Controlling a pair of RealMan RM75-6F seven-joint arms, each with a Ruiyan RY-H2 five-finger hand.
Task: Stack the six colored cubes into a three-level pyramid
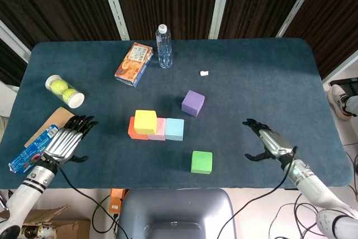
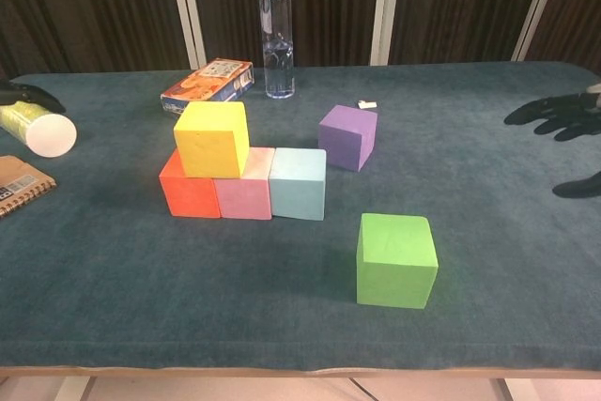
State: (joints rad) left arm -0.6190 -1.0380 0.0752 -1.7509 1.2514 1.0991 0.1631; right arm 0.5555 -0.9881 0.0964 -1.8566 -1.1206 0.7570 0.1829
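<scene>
Cubes, head view: orange cube point(image 1: 131, 129), pink cube point(image 1: 159, 130) and light blue cube point(image 1: 174, 129) sat touching in a row mid-bench; yellow cube point(image 1: 145, 121) rested on top, over the orange and pink. Purple cube point(image 1: 193, 103) stood apart behind the row, green cube point(image 1: 202, 162) apart in front. Left hand point(image 1: 67, 141) was well off to the left of the stack, fingers spread, holding nothing, above a blue packet point(image 1: 31, 153) and notebook point(image 1: 49, 125). Right hand point(image 1: 267, 144) was well right of the green cube, fingers apart, empty. Bench point(image 1: 268, 76) had dark blue cloth; dark slatted wall behind.

Chest view: yellow cube point(image 2: 212, 139) topped the row; green cube point(image 2: 396, 259) nearest the camera. Right hand point(image 2: 563, 117) showed at the right edge, released. Bottle point(image 2: 276, 37), snack box point(image 2: 208, 84) and tennis-ball tube point(image 2: 34, 127) lay further back.
</scene>
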